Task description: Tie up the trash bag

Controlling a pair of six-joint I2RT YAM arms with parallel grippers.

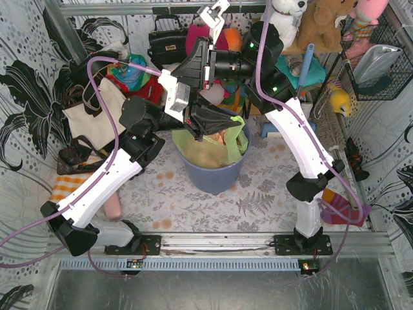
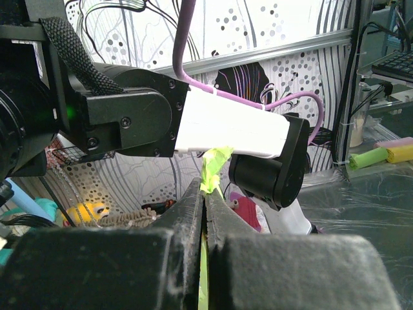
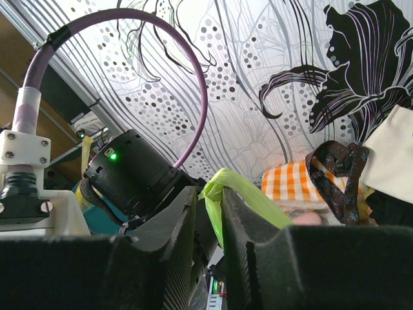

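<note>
Two strips of the trash bag (image 1: 236,145), which sits in the bin (image 1: 213,175), rise for knotting: left gripper (image 2: 204,194) clamps one, right gripper's (image 3: 210,197) jaws straddle the other, grip unclear.

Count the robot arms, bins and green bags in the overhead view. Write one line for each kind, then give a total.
Arms: 2 (left arm, right arm)
Bin: 1
Green bag: 1
Total: 4

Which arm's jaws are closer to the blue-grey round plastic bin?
Left. The left gripper hangs just over the blue-grey bin's back rim; the right gripper sits higher, behind it.
</note>
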